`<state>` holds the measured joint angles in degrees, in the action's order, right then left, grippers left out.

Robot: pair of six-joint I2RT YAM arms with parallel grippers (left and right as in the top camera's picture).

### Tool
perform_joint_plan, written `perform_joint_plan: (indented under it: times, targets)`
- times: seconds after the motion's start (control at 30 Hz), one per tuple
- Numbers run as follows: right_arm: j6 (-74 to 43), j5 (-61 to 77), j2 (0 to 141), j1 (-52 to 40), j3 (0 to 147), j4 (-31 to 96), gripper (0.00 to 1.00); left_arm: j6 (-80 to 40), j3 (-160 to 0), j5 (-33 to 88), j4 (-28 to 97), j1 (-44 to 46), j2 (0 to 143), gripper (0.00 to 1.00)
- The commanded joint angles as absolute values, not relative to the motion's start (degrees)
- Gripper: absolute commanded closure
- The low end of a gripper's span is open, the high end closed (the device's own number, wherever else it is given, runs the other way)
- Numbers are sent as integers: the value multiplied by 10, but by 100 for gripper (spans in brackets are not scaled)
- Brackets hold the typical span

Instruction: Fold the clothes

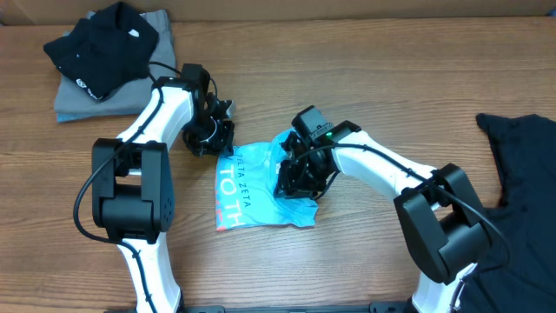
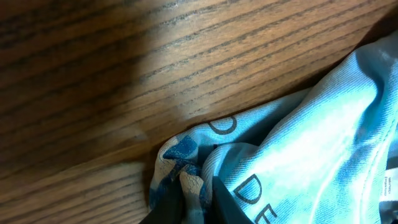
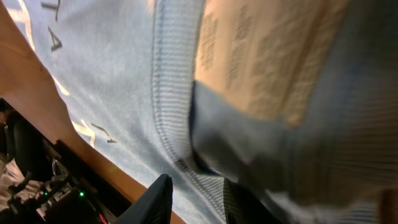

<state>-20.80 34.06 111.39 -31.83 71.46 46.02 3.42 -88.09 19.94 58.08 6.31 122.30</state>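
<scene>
Now my left gripper (image 2: pixel 195 198) clenches the light blue T-shirt's (image 1: pixel 252 187) bunched edge mid-table (image 1: pixel 365 52), while my right gripper (image 3: pixel 199 182) stands released over the collar.

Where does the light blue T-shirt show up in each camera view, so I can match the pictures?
Overhead: the light blue T-shirt lies bunched up just below the middle of the picture.
Left wrist: it fills the lower right, with a crumpled corner at bottom centre.
Right wrist: it fills most of the frame, with its ribbed collar and label close up.
Shared landmark: the shirt's printed lettering.
</scene>
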Motion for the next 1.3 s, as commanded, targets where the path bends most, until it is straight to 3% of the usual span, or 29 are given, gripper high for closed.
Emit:
perform_joint_plan:
  times: [0.0,0.43,0.57,0.67,0.9,1.0,1.13,1.27]
  targets:
    - [-210,336,1116,-299,724,459,67,43,-874,204,584,59,1228,85]
    - [-210,346,1116,-328,723,467,65,43,-874,204,581,59,1228,85]
    - [-215,335,1116,-348,724,468,87,43,-874,204,583,59,1228,85]
    - [-223,335,1116,-336,724,467,96,43,-874,204,584,59,1228,85]
    - [-223,335,1112,-294,724,477,96,43,-874,204,582,59,1228,85]
    - [-217,349,1112,-288,724,470,96,43,-874,204,582,59,1228,79]
    - [-193,391,1112,-293,724,434,67,43,-874,204,581,59,1228,74]
    - [-213,356,1113,-306,724,415,58,43,-874,204,582,59,1228,73]
